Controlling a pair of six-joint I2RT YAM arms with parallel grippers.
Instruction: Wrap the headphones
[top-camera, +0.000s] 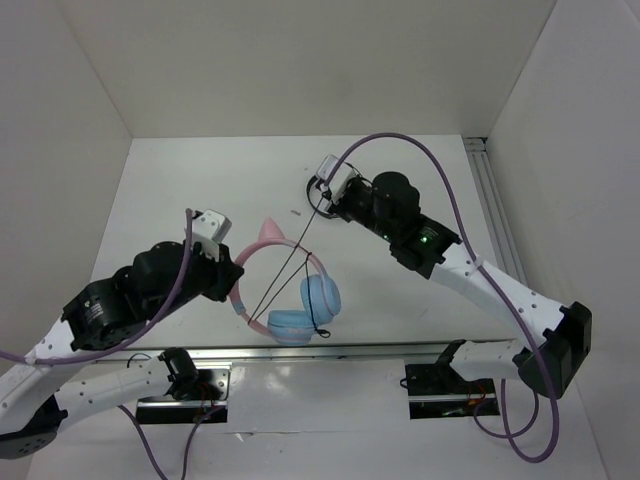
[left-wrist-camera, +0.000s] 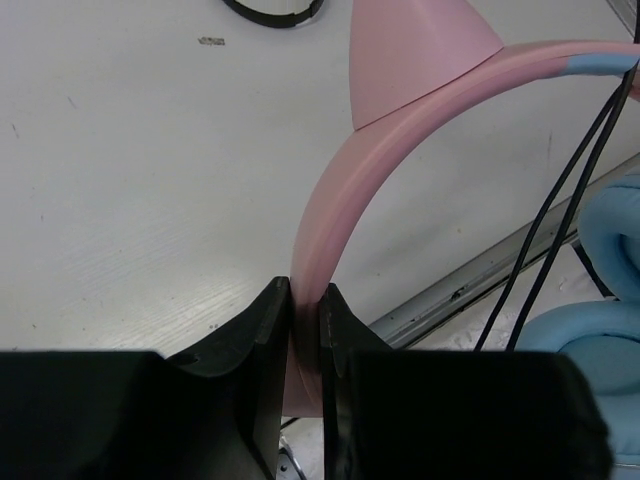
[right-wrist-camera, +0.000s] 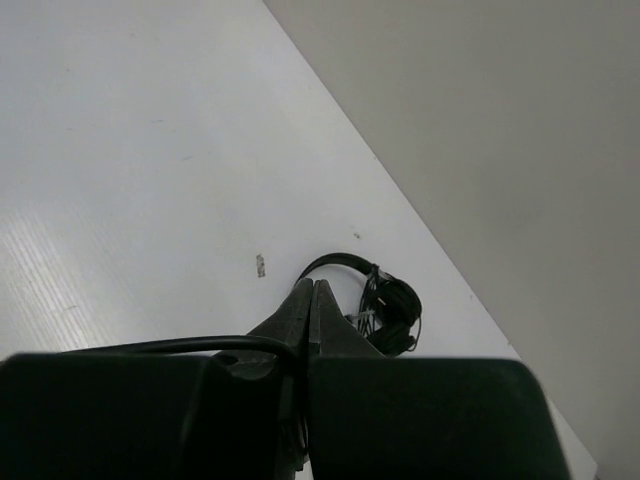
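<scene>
While the left arm's jaws clamp one headphones (top-camera: 321, 294), one black headset (right-wrist-camera: 390, 300) lies beyond.

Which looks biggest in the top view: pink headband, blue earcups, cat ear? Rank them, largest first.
1. Pink headband, the longest span.
2. Blue earcups, the two about alike.
3. Cat ear, only one visible.

Small black headphones (right-wrist-camera: 388, 300) on white table (top-camera: 190, 190), tiny scrap (right-wrist-camera: 260, 265) nearby, metal rail (top-camera: 380, 349) along near edge

The left pincer (left-wrist-camera: 305, 300) grips the pink band of the headphones (left-wrist-camera: 340, 190).
</scene>
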